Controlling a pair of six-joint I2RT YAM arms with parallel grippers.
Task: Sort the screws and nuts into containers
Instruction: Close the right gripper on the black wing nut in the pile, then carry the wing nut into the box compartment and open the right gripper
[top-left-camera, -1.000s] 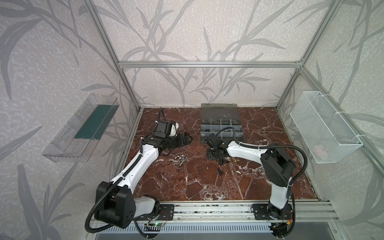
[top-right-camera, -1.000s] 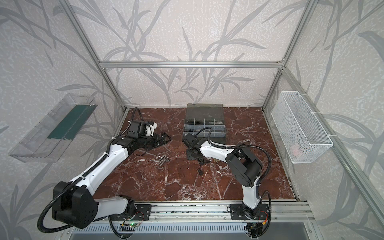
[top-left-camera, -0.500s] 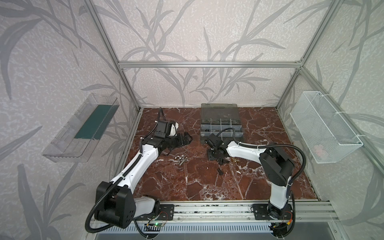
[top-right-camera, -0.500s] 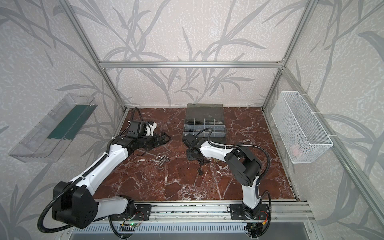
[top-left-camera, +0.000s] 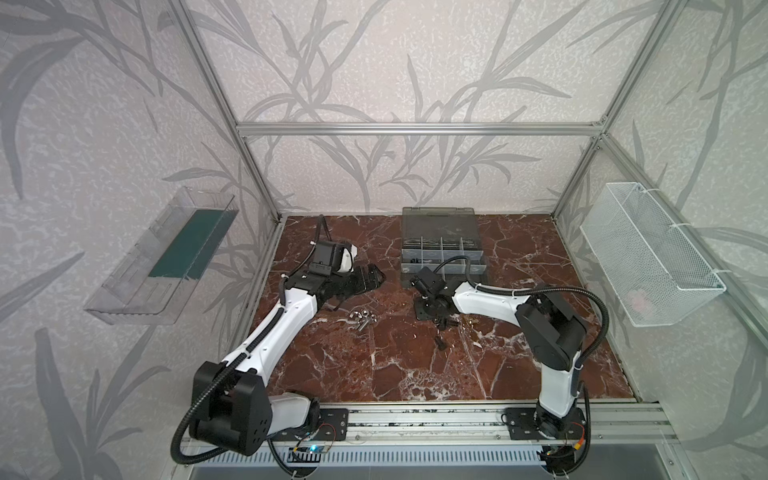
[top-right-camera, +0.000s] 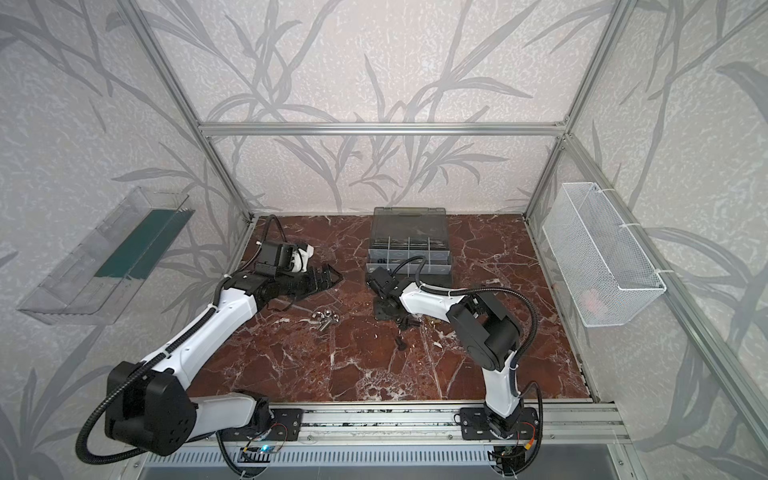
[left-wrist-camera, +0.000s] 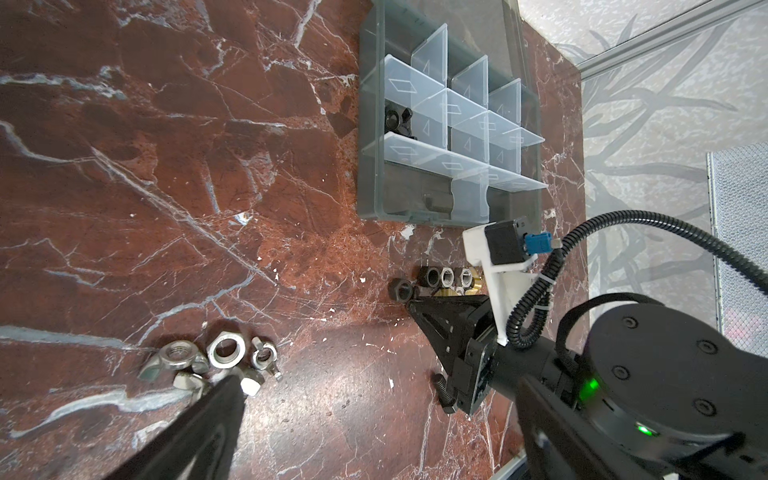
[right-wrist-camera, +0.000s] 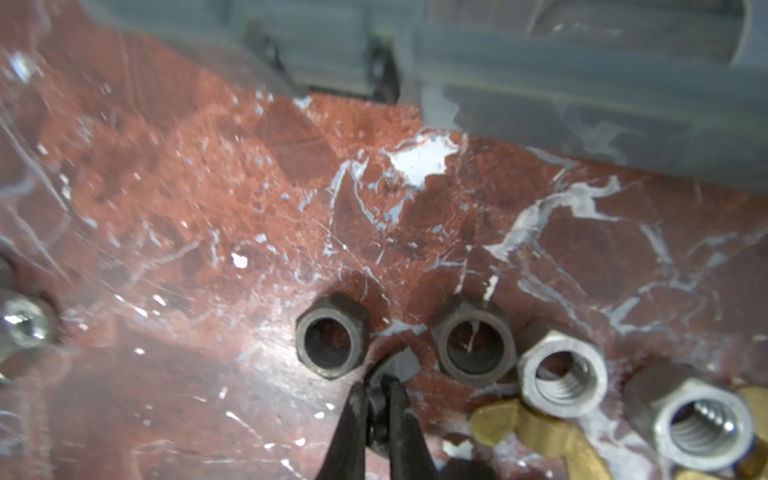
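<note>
The grey organiser case (top-left-camera: 442, 249) (top-right-camera: 409, 249) (left-wrist-camera: 370, 124) lies open at the back, with black nuts (left-wrist-camera: 397, 120) in one of its containers. In front of it is a row of black and silver nuts (right-wrist-camera: 473, 340) (left-wrist-camera: 446, 276) with brass wing nuts (right-wrist-camera: 536, 428). My right gripper (right-wrist-camera: 380, 390) (top-left-camera: 438, 318) (top-right-camera: 402, 319) is down among them, shut on a small black nut pinched edge-on. A cluster of silver nuts (left-wrist-camera: 220, 357) (top-left-camera: 362, 318) (top-right-camera: 326, 318) lies to the left. My left gripper (left-wrist-camera: 380, 399) (top-left-camera: 370, 278) (top-right-camera: 328, 278) hovers wide open above the table, holding nothing.
A black screw (left-wrist-camera: 442, 392) (top-left-camera: 439, 341) lies loose near the right gripper. The white wire basket (top-left-camera: 648, 257) hangs on the right wall, the clear tray with a green strip (top-left-camera: 166, 257) on the left. Aluminium posts frame the marble table (top-left-camera: 374, 365).
The right gripper's jaws have closed on the small black nut while the arm stayed almost in place. The left arm has not moved.
</note>
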